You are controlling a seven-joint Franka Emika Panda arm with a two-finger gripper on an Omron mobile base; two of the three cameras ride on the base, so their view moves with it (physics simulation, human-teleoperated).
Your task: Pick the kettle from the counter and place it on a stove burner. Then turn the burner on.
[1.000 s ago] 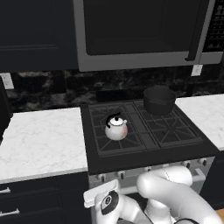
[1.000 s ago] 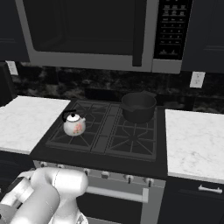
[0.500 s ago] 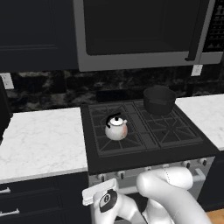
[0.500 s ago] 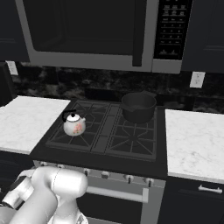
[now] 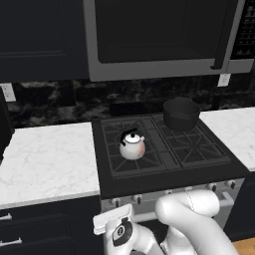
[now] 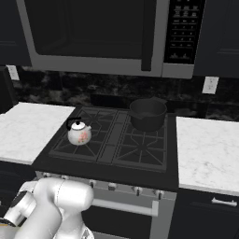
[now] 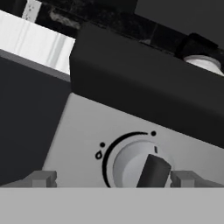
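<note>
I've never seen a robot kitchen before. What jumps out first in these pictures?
A little white kettle with a black handle sits on the front left stove burner of a black cooktop, and a bigger black pot stands on the back right one. Close up in the hand view, a round stove knob sits between the gripper fingertips.

kettle (image 7: 204, 62): mostly hidden behind cooktop edge (image 7: 144, 83) | knob (image 7: 141, 166): bottom cut off | finger tips (image 7: 42, 178): barely visible
</note>
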